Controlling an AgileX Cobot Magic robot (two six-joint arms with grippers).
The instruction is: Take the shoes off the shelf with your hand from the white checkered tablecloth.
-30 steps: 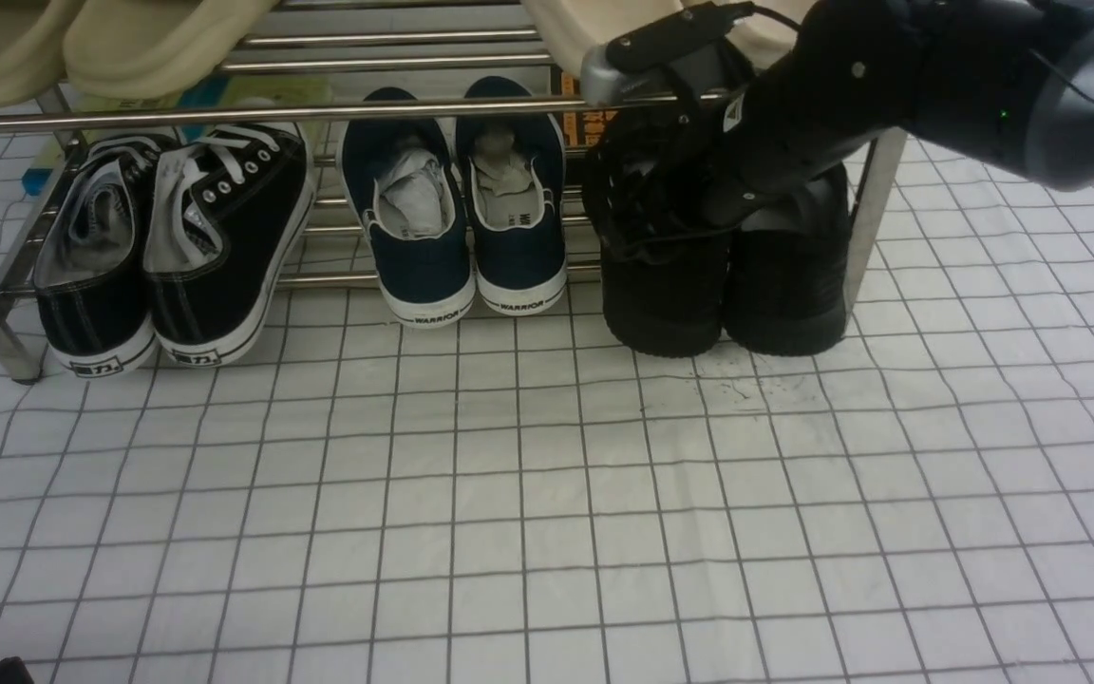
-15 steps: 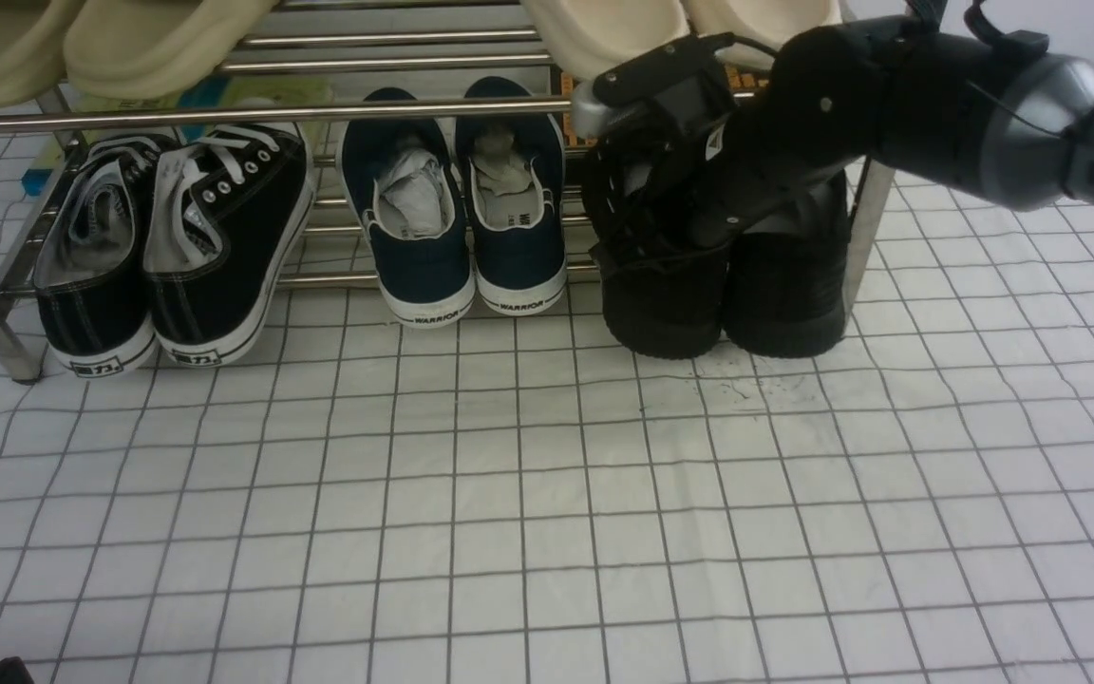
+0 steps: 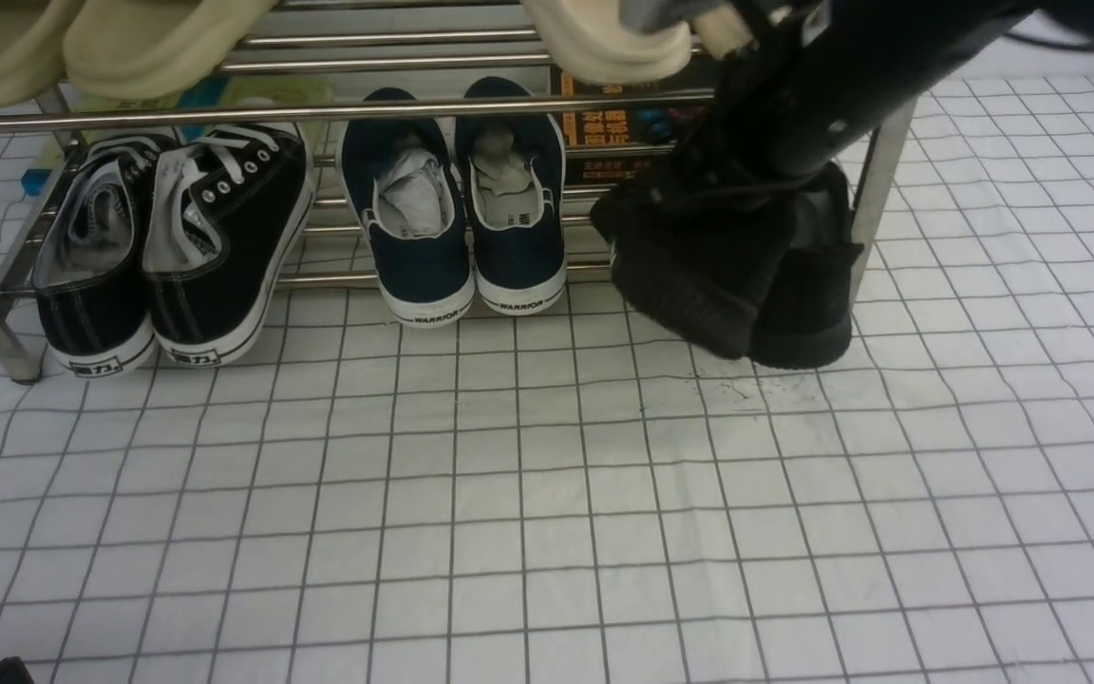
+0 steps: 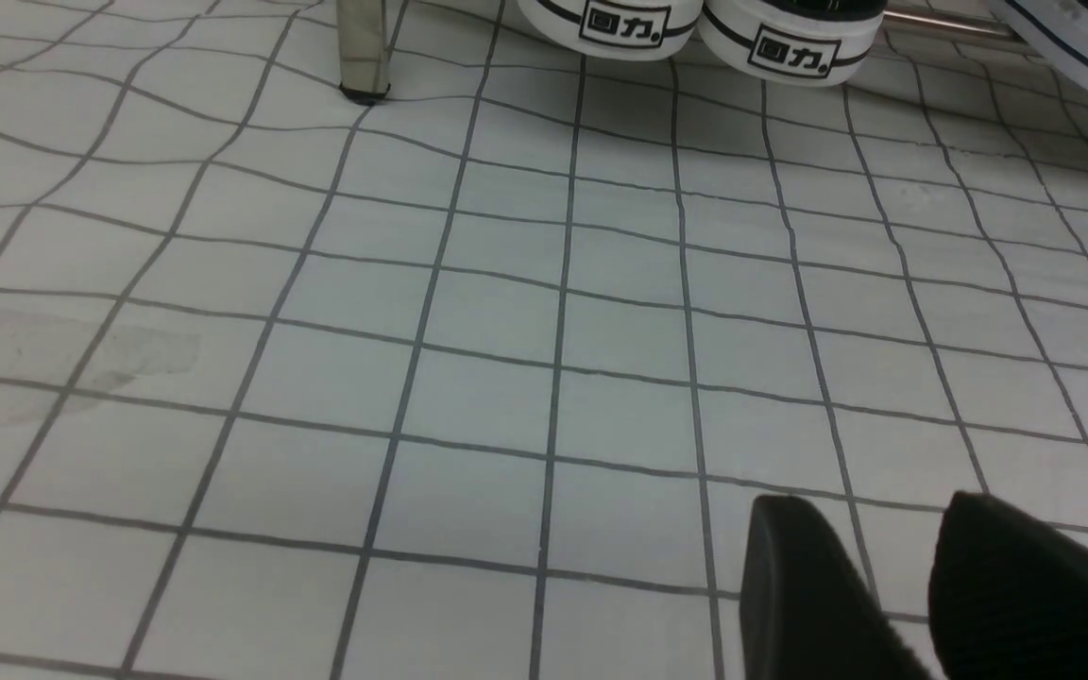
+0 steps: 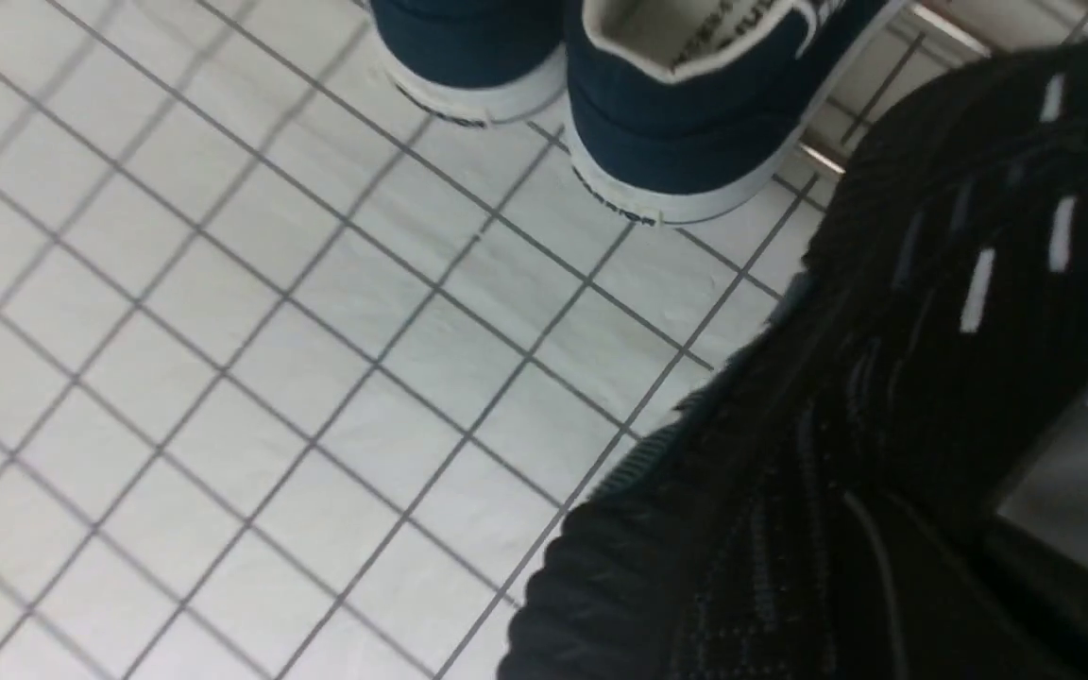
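Shoes [image 3: 710, 275]: one held tilted in right pincer [image 3: 699, 182], at shelf [image 3: 319, 112]

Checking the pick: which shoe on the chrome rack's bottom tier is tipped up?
The left all-black knit sneaker of the rightmost pair, under the right arm; its heel slants, the others rest level.

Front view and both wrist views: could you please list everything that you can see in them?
knit shoes: two, black, rack's right end; one raised and tilted, one heel-down on the cloth.
slip-ons: two, navy, lower tier, middle.
canvas sneakers: two, black with white soles, lower tier, left.
slippers: at least three, beige, upper tier.
packaging: count unclear, dark-orange and green-blue, behind the rack.
rack: one, chrome, far side of the cloth.
cloth: one, white with dark grid, under everything.
left tool: one, black, open, above the cloth.
right arm: one, black, gripping the raised shoe.
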